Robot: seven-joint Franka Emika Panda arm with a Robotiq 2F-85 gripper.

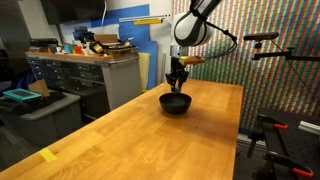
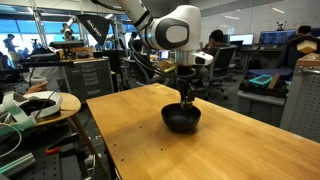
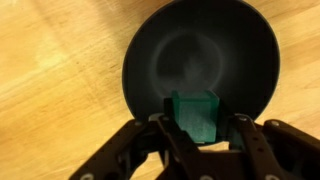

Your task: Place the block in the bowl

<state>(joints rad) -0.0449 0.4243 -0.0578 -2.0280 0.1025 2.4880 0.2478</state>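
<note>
- Wrist view: the green block (image 3: pixel 195 112) sits between the jaws, with a dark finger (image 3: pixel 160 135) against each of two opposite sides. The jaws are clamped on it, with a gap only as wide as the cube.
- The block is upright and square to the jaws, its top face toward the camera.
- The black bowl (image 3: pixel 195 50) lies directly below. The block overlaps the bowl's inside, near the rim closest to the jaws and off its centre.
- Cannot tell from the wrist view whether the block touches the bowl's floor or hangs above it.
- The bowl's inside is matte, with a faint ring of glare around the middle.
- Light wood tabletop (image 3: pixel 50 80) shows around the bowl on the left, the right and at the top.
- In both exterior views the arm (image 1: pixel 190 28) (image 2: pixel 170 28) points straight down, with the jaws low over the bowl (image 1: pixel 175 103) (image 2: pixel 182 120) and the tips at about rim level.
- The block is a small green patch in both exterior views, between the fingertips.
- The bowl stands upright on the tabletop (image 1: pixel 150 140) (image 2: pixel 240 140).
- In an exterior view a yellow tape piece (image 1: pixel 48 155) lies flat near the close corner of the tabletop, well apart from the bowl.
- In that same view a grey cabinet (image 1: pixel 85 75) with clutter on top stands beyond the tabletop.
</note>
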